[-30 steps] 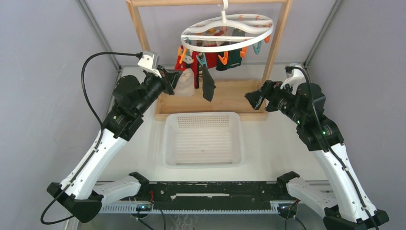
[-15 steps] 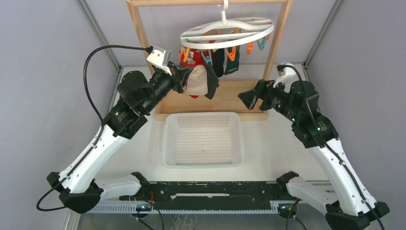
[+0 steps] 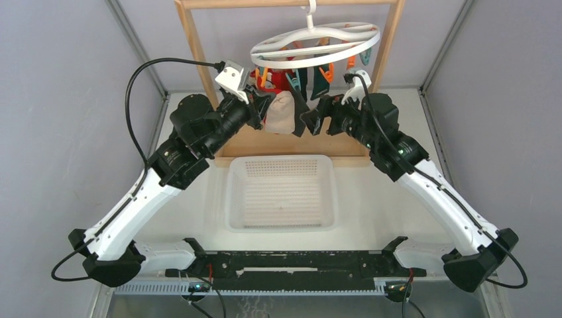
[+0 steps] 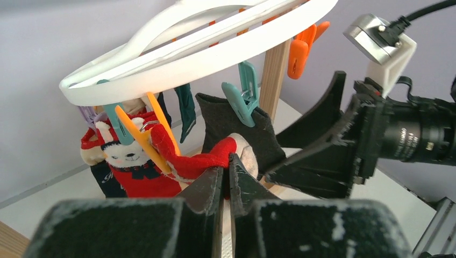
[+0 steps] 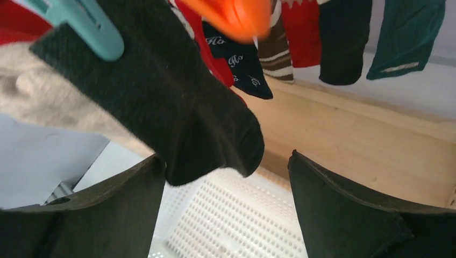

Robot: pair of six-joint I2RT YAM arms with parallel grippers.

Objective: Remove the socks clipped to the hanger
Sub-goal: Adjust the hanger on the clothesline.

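Observation:
The white ring hanger [image 3: 315, 43] hangs from the wooden rack with several socks clipped under it. My left gripper [image 4: 228, 161] is shut on a red sock with a cream toe [image 4: 201, 158]. The sock's other end sits in an orange clip [image 4: 148, 137]. From the top view this sock [image 3: 281, 112] bulges just right of my left gripper [image 3: 260, 109]. A black sock [image 5: 177, 107] hangs from a teal clip [image 5: 80, 27]. Its toe dangles between the fingers of my open right gripper [image 5: 226, 177], brushing the left one. My right gripper [image 3: 311, 119] sits close under the ring.
Behind hang a navy sock [image 5: 242, 64], a brown striped one [image 5: 274, 54], a red one [image 5: 301, 27] and a green one [image 5: 406, 37]. A bear-figure sock [image 4: 129, 161] hangs at left. The white perforated basket [image 3: 233, 192] stands below, in front of the rack's base [image 3: 331, 142].
My left gripper rose up and to the right with the cream-toed sock, bringing it nearer the ring. My right arm swung left, and its open jaws now flank the black sock.

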